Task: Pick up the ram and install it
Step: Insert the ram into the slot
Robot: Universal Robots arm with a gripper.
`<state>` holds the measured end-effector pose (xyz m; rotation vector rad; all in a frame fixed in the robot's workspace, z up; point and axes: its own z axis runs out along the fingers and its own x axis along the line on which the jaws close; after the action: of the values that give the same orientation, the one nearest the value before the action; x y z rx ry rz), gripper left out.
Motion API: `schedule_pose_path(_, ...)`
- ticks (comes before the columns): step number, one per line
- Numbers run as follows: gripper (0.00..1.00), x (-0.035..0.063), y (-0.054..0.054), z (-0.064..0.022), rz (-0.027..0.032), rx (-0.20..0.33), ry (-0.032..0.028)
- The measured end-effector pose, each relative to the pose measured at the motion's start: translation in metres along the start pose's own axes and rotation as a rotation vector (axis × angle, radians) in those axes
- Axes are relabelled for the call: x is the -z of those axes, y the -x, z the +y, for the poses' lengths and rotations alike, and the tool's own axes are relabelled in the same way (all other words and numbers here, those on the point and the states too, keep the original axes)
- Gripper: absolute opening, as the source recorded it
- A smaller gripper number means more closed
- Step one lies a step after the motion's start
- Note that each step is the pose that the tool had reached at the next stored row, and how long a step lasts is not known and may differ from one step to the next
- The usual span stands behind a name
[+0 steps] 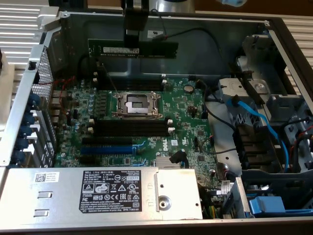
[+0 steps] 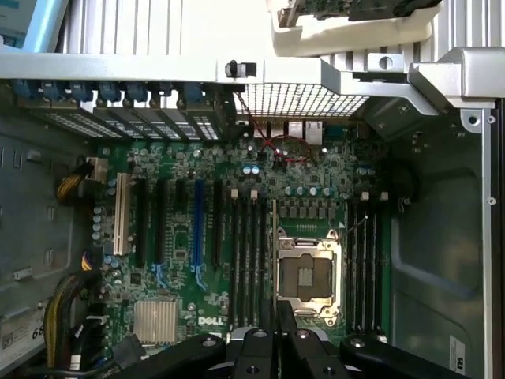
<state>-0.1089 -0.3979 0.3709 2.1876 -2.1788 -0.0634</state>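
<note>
My gripper (image 1: 133, 35) hangs at the back of the open computer case, shut on the ram (image 1: 146, 49). The ram is a long green stick with a white label, held level and lengthwise above the motherboard (image 1: 186, 122). In the wrist view the ram (image 2: 274, 253) appears edge-on as a thin line running out from between the black fingers (image 2: 254, 347), over the edge of the CPU socket (image 2: 306, 272). Empty black memory slots lie on both sides of the socket (image 1: 136, 104): one set (image 1: 132, 125) on its near side and one set (image 1: 129, 85) under the ram.
A grey power supply (image 1: 98, 193) with a black label fills the case front. A blue expansion slot (image 1: 106, 148) sits beside it. Blue cables (image 1: 254, 117) and drive bays crowd the exterior view's right. The perforated rear panel (image 1: 46, 78) stands at the exterior view's left.
</note>
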Motion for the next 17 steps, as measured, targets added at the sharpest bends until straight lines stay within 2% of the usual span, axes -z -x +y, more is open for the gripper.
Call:
schedule_pose_path(1,0.12,-0.0008,0.0,-0.0004,-0.0001,0.0,0.0046)
schedule_pose_path(2,0.12,-0.0043,0.0,-0.0019,-0.0001,0.0,0.0058)
schedule_pose_path(7,0.12,-0.0134,-0.001,-0.0034,0.0,-0.001,0.0059)
schedule_pose_path(11,0.12,-0.0216,-0.007,-0.0038,-0.0002,-0.001,0.0058)
schedule_pose_path(17,0.12,-0.0334,-0.007,-0.005,0.0011,-0.002,0.0059)
